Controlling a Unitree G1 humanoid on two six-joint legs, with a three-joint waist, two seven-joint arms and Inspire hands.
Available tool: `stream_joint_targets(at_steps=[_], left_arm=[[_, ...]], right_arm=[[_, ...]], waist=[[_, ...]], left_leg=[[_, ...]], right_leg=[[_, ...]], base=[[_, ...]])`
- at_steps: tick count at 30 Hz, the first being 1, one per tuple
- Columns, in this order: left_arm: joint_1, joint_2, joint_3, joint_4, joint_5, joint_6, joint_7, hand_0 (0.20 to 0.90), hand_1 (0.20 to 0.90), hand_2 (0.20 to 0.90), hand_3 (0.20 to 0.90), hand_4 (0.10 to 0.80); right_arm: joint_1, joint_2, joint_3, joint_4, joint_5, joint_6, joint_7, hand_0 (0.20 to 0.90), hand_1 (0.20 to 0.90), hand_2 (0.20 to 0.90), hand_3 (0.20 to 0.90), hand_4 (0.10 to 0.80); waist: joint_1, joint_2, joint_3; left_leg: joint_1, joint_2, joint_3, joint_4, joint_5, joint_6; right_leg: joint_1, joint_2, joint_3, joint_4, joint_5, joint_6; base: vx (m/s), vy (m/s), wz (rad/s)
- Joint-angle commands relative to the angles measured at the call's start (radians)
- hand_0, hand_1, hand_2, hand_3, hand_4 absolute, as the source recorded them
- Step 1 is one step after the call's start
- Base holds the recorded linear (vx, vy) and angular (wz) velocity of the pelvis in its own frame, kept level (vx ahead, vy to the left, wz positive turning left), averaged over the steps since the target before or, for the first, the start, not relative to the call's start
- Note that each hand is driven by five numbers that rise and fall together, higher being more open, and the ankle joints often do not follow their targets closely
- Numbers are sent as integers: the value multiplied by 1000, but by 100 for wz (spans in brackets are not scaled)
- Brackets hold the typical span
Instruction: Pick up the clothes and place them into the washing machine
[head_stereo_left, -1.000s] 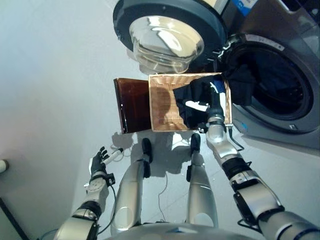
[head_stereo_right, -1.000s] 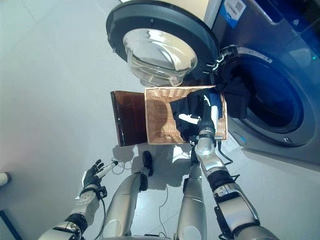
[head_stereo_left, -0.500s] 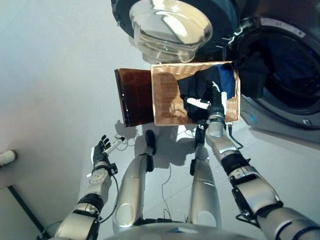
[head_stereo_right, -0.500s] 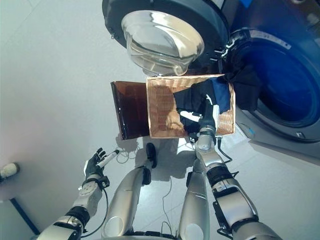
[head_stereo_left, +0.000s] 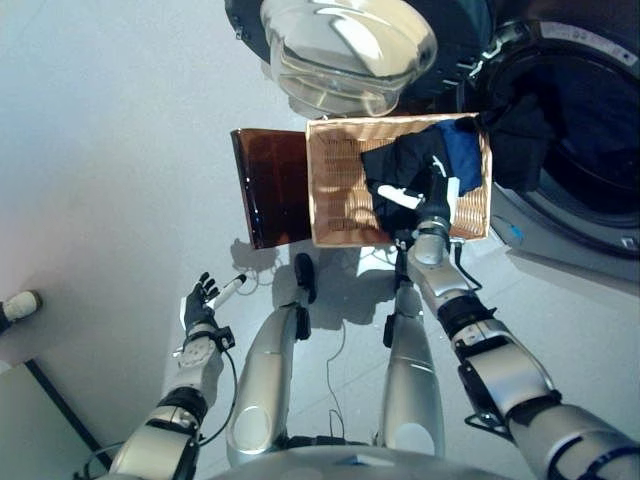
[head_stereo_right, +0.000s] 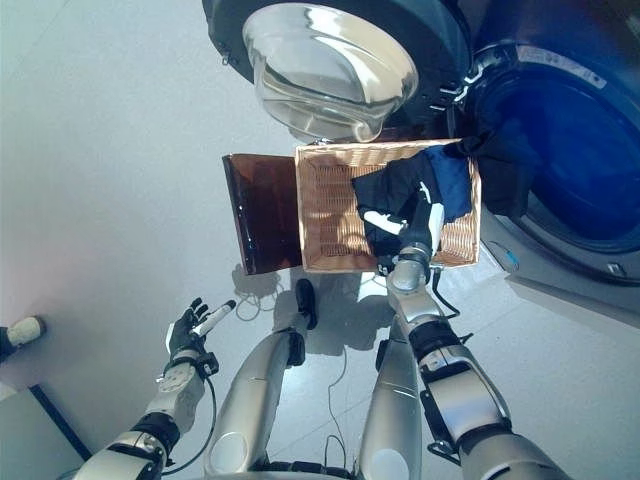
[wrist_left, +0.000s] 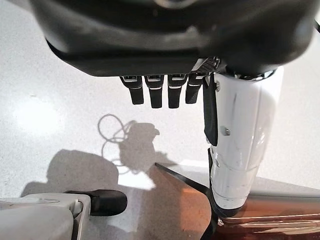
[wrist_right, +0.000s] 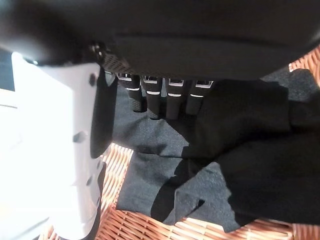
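Right wrist view shows right hand (wrist_right: 165, 95) slack above clothes (wrist_right: 225, 150).

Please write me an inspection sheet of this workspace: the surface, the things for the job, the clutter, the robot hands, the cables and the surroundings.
Surface: pale grey floor, glossy.
Job's things: dark clothes lie in a wicker basket before the washing machine; its door stands open, and dark cloth hangs at the drum's mouth.
Clutter: brown panel beside the basket.
Robot hands: right robot hand over the clothes in the basket, fingers relaxed, gripping nothing yet; left robot hand open above the floor, empty.
Cables: nothing seen, apart from the robot's own.
Surroundings: a shoe at the left edge.
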Motion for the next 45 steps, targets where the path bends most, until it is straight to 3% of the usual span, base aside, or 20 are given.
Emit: stream_joint_targets(at_steps=[1, 7, 14, 21, 23, 24, 25, 45], left_arm=[[25, 59, 16, 7, -13, -51, 45, 900, 900, 900, 900, 800], [22, 77, 10, -13, -29, -52, 37, 900, 900, 900, 900, 800], [36, 117, 18, -59, -47, -47, 3, 900, 900, 900, 900, 800], [3, 124, 18, -45, -62, -48, -7, 900, 900, 900, 900, 800], [-2, 125, 16, -43, -62, -47, -9, 900, 900, 900, 900, 800], [-7, 126, 16, -41, -65, -48, -9, 900, 900, 900, 900, 800], [-11, 126, 16, -41, -67, -49, -9, 900, 900, 900, 900, 800], [-24, 116, 49, -18, -73, -58, 20, 900, 900, 900, 900, 800]], right_arm=[[-40, -22, 5, -11, 33, -46, -22, 900, 900, 900, 900, 800], [-129, -55, 34, 65, 43, -18, 2, 900, 900, 900, 900, 800], [-308, -152, 151, 132, -168, 93, 80, 900, 900, 900, 900, 800], [-436, -167, 180, 247, -203, 106, 108, 900, 900, 900, 900, 800], [-448, -170, 182, 254, -196, 105, 111, 461, 461, 461, 461, 486], [-460, -171, 180, 259, -191, 103, 109, 367, 367, 367, 367, 420], [-466, -175, 186, 260, -197, 103, 108, 200, 200, 200, 200, 300], [-444, -182, 163, 176, -246, 108, 78, 200, 200, 200, 200, 300]], waist=[[26, 47, -20], [39, 54, -12], [56, 56, 6], [65, 47, 31], [66, 47, 34], [65, 45, 40], [65, 45, 44], [51, 29, 48]], left_leg=[[3, -1, -35, -133, 90, -72], [-10, -3, -41, -139, 97, -73], [-44, -11, -57, -151, 115, -74], [-78, -14, -71, -153, 123, -73], [-82, -14, -72, -153, 125, -73], [-87, -14, -73, -153, 126, -72], [-92, -15, -74, -151, 127, -72], [-108, -16, -72, -150, 126, -66]], right_leg=[[0, 13, -8, 74, -48, -32], [-10, 9, -9, 72, -45, -32], [-38, 7, -19, 78, -39, -30], [-70, 8, -23, 90, -38, -30], [-74, 8, -24, 92, -39, -30], [-78, 7, -25, 94, -38, -31], [-83, 7, -25, 97, -38, -31], [-107, 8, -21, 101, -33, -31]], base=[[-2, 13, 3], [-2, -5, 5], [-5, -6, 10], [-13, 15, 6], [-13, 12, 5], [-13, 10, 6], [-19, 14, 7], [-9, 14, 2]])
